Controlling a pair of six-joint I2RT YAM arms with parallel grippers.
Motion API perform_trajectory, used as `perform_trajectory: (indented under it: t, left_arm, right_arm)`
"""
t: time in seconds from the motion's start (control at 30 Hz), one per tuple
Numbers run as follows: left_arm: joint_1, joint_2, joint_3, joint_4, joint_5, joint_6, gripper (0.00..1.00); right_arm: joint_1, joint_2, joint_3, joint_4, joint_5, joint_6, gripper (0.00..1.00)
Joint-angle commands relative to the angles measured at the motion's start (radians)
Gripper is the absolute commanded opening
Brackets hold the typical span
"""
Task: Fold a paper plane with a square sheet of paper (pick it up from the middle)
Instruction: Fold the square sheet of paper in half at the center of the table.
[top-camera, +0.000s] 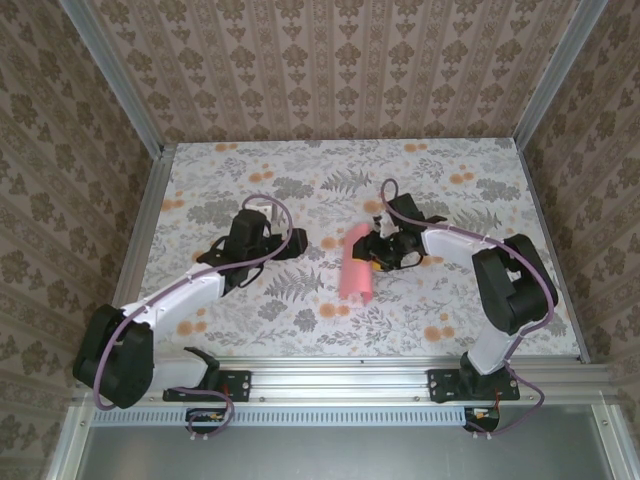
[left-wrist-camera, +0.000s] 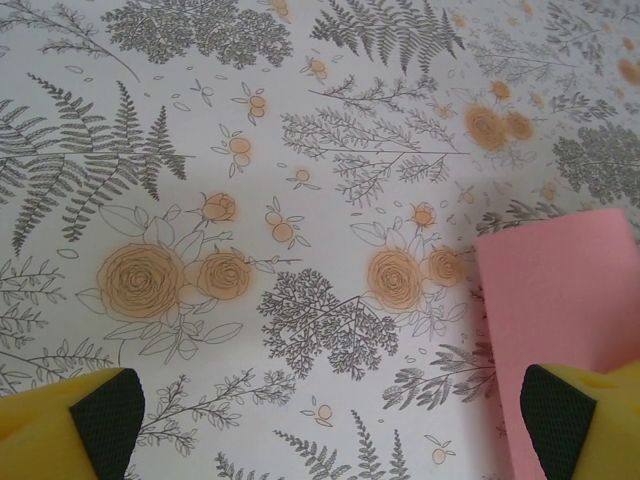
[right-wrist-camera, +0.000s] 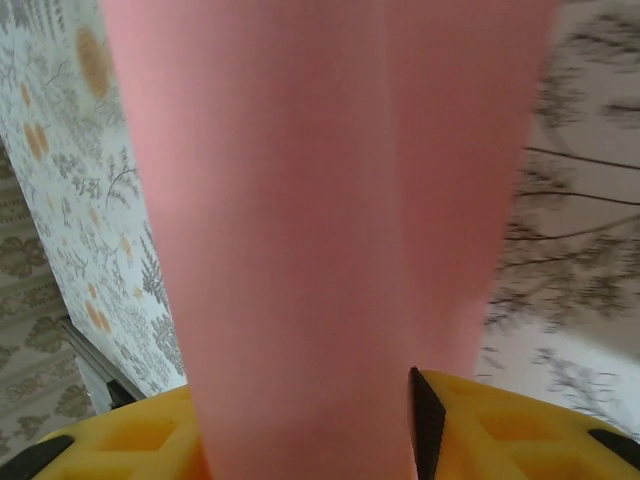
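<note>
The right claw (top-camera: 372, 250) is clamped on the square sheet of paper (top-camera: 355, 275), which is folded into a long salmon-pink strip. In the right wrist view the strip fills the gap between the 2 yellow fingers, and the dark pad (right-wrist-camera: 424, 430) of 1 finger presses against its edge. A faint crease runs lengthwise down the strip, nearer that same finger. From above, the gripped end of the strip sits at this claw's tips and looks slightly curled and raised. The rest of the strip reaches away from the claw toward the arm bases and lies on the flower-printed surface (top-camera: 420, 300).

The left claw (left-wrist-camera: 335, 400) stands wide apart and holds nothing. Its 2 yellow fingers, each with a dark pad (left-wrist-camera: 105, 425), sit at the lower corners of the left wrist view, with bare printed surface between them. The pink strip lies just ahead of the finger at the right of that view, 1 square-cut end pointing away from the claw. That finger does not touch the paper. From above, the left claw faces the right claw, with the strip's upper part between the 2.
</note>
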Motion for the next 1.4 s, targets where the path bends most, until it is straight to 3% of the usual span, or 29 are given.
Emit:
perform_trajectory:
  t: [0.0, 0.23, 0.73, 0.9, 1.17, 1.37]
  left_arm:
    - [-0.013, 0.005, 0.043, -0.006, 0.033, 0.025, 1.00]
    - [-0.037, 0.057, 0.088, -0.007, 0.045, 0.033, 1.00]
    - [-0.122, 0.208, 0.224, -0.046, 0.079, 0.076, 0.98]
    - [-0.134, 0.246, 0.260, -0.049, 0.097, 0.079, 0.96]
    - [-0.148, 0.297, 0.308, -0.066, 0.144, 0.075, 0.85]
    - [-0.173, 0.332, 0.346, -0.083, 0.160, 0.079, 0.77]
  right_arm:
    - [-0.037, -0.048, -0.045, 0.043, -0.065, 0.010, 0.49]
    - [-0.080, -0.078, -0.058, -0.101, 0.028, -0.094, 0.52]
    - [-0.091, -0.091, 0.008, -0.378, 0.299, -0.247, 0.72]
    - [-0.098, -0.122, 0.016, -0.425, 0.356, -0.250, 0.83]
    - [-0.127, -0.163, -0.009, -0.443, 0.403, -0.235, 0.80]
    - [-0.136, -0.160, -0.031, -0.465, 0.415, -0.291, 0.68]
